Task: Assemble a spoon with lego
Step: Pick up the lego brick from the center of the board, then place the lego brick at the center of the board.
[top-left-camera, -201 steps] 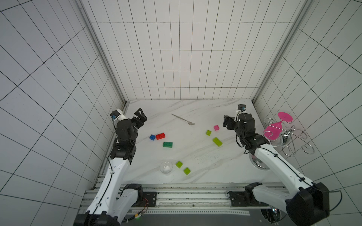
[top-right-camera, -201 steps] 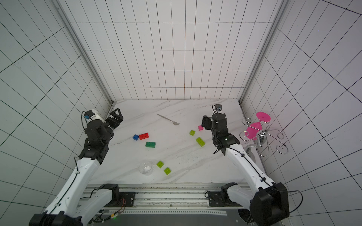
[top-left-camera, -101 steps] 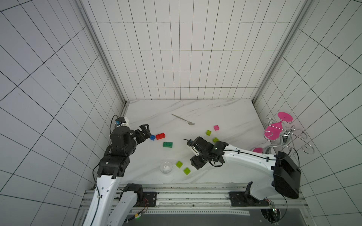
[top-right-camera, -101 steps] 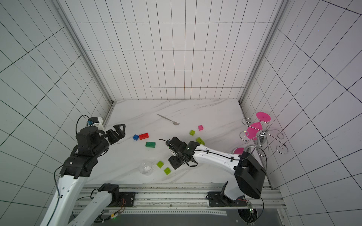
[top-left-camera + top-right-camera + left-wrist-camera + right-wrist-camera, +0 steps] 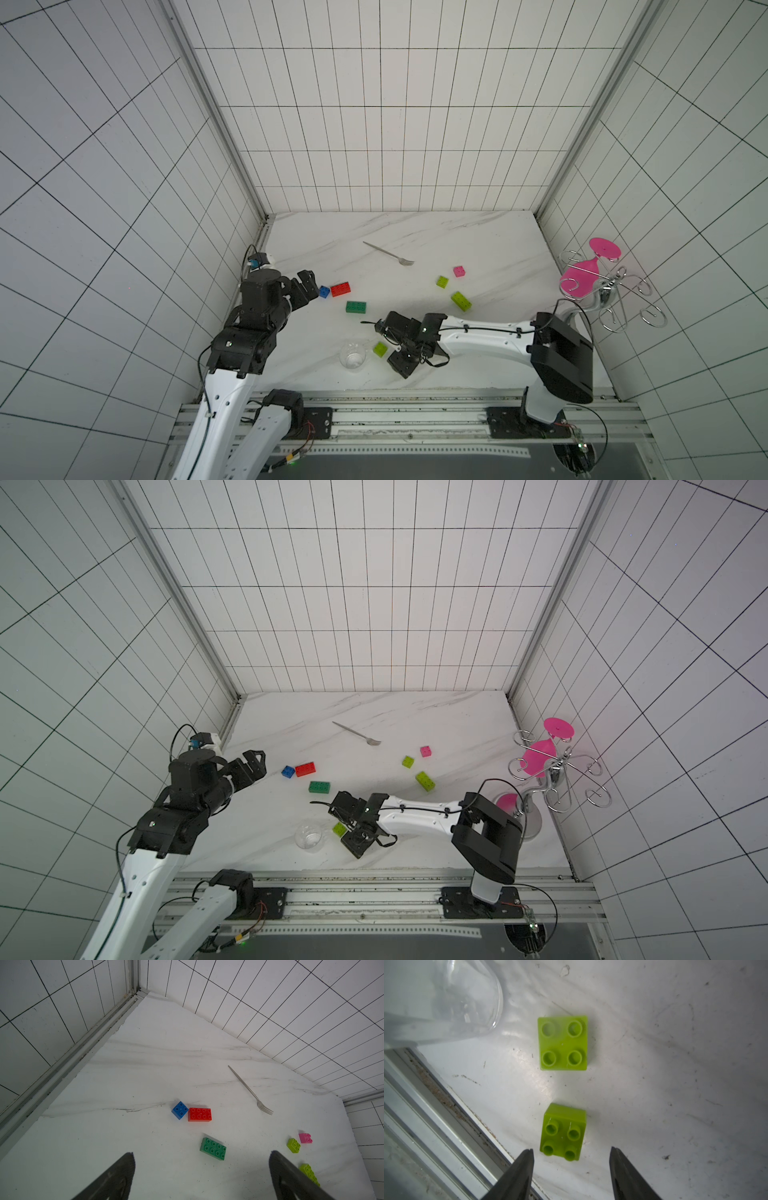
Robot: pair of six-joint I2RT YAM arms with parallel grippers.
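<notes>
Hanging low over the front edge of the marble table (image 5: 478, 241), the right gripper (image 5: 571, 1171) points down at two lime bricks. Jaws apart, one finger (image 5: 519, 1178) on each side of the nearest lime brick (image 5: 563, 1132), with bare table showing in both gaps; no contact seen. That brick sits studs up, close to the table's front rail; in both top views the gripper body hides it. The second lime brick (image 5: 562, 1043) sits just beyond, studs up, near a clear glass (image 5: 352, 355) but not touching it. The left gripper (image 5: 254, 767) is raised above the table's left side, jaws spread wide with nothing between them, pointing toward the blue brick (image 5: 324, 291). The blue brick has a corner against the end of the red brick (image 5: 340, 289). The dark green brick (image 5: 356, 306) is near these two, apart from both. Toward the right are the small lime brick (image 5: 442, 281), the pink brick (image 5: 459, 271) just beside it, and the long lime brick (image 5: 461, 301) a little nearer the front. Every brick lies single, studs up, flat on the marble. A silver fork (image 5: 388, 253) lies farther back, mid-table, well apart from the bricks. A wire rack (image 5: 606, 293) with pink glasses stands at the right wall.
</notes>
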